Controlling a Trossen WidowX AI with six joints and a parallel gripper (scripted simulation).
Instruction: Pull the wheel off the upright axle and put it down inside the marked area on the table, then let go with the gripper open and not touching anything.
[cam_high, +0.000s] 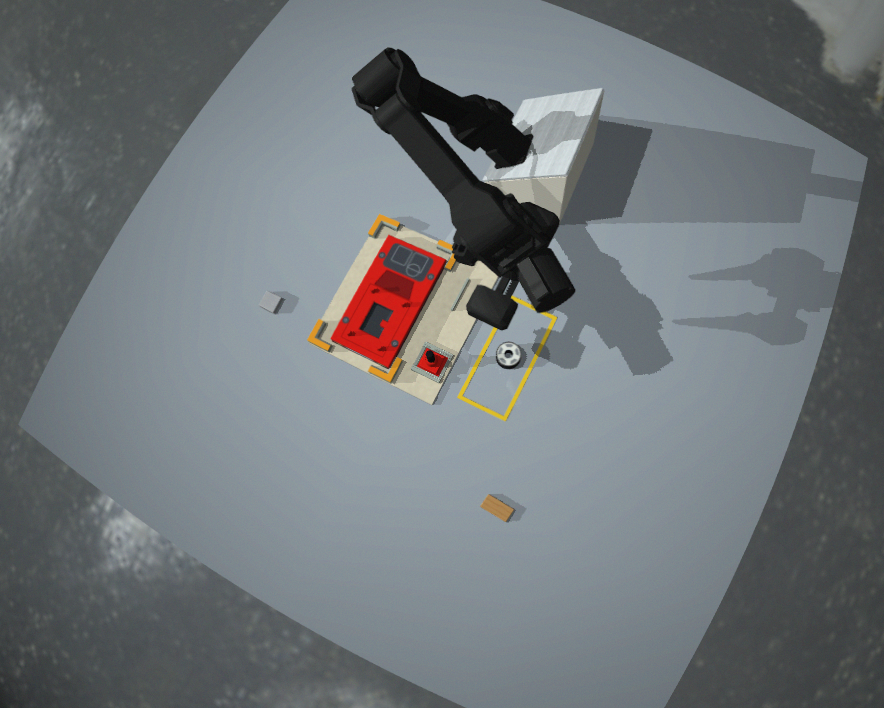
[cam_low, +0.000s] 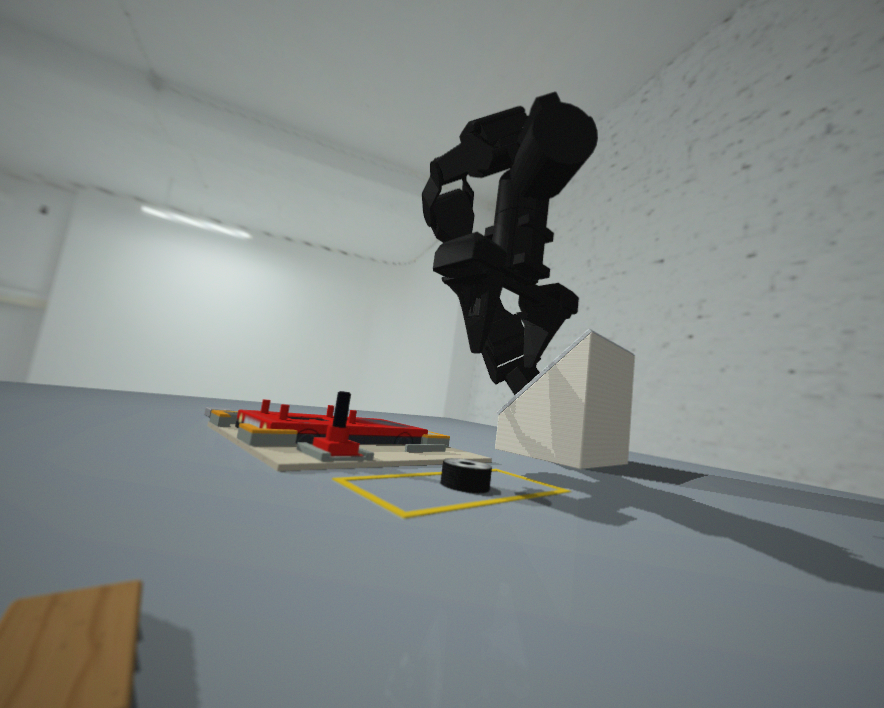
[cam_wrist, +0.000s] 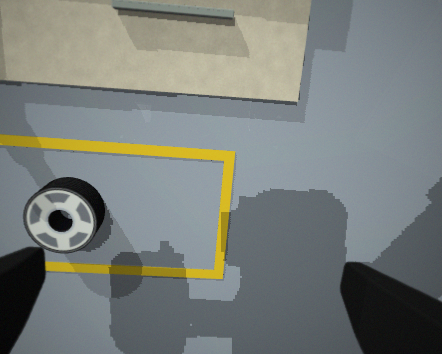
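Fingers spread wide, nothing between them, raised above the table (cam_wrist: 350, 125). Wheel (cam_wrist: 62, 220) lies flat on the table inside the yellow-marked area (cam_wrist: 227, 200), hub up, just ahead of the left finger and clear of both. Axle (cam_low: 341, 409) stands bare on its red base, well apart from the fingers.

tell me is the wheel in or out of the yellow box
In: the wheel lies flat inside the yellow outline, off the axle; the gripper is open above it.

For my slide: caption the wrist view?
Wheel lies inside the yellow outline; open gripper above it.
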